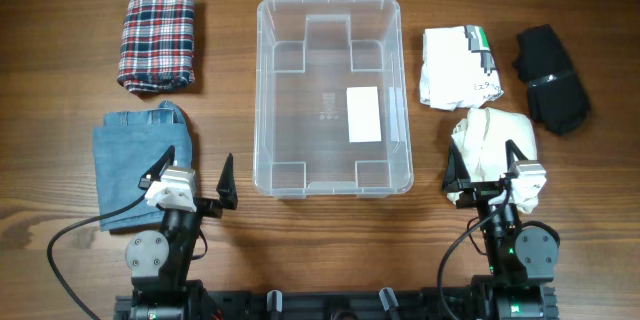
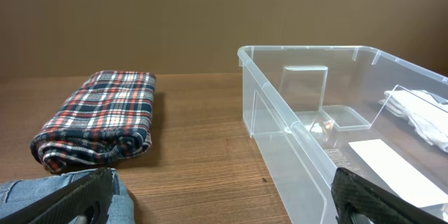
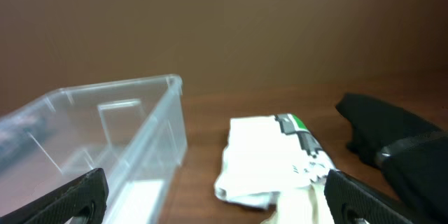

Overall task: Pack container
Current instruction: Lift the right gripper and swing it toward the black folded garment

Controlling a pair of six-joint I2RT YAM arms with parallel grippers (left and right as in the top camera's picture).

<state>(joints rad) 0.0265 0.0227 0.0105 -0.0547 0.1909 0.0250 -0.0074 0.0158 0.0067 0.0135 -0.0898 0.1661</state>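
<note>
Closest to the robot's base, the left gripper (image 1: 190, 173) is seen with its jaws spread wide over the wooden table (image 1: 60, 110), above the near right corner of a folded pair of blue jeans (image 1: 138, 165). In the left wrist view, the dark fingers (image 2: 77, 197) are set far apart at the lower corners, with denim visible under the left one. On the other side, the right gripper (image 1: 485, 165) is likewise spread wide and is poised over the near part of a crumpled cream garment (image 1: 492, 138); whether it is touched cannot be told.

Between the two arms and a little farther out, the container (image 1: 320, 80) is placed upright at the middle of the table, its long sides running away from the robot. A white label (image 1: 364, 114) is shown on its clear base, towards the right wall.

Farther back on the left, beyond the jeans and well apart from the container, a folded plaid cloth (image 1: 157, 38) is laid. On the far right, a folded white cloth (image 1: 458, 65) with a green and grey tag is set just beside the container's right wall, and a black garment (image 1: 552, 78) is laid to its right.
</note>
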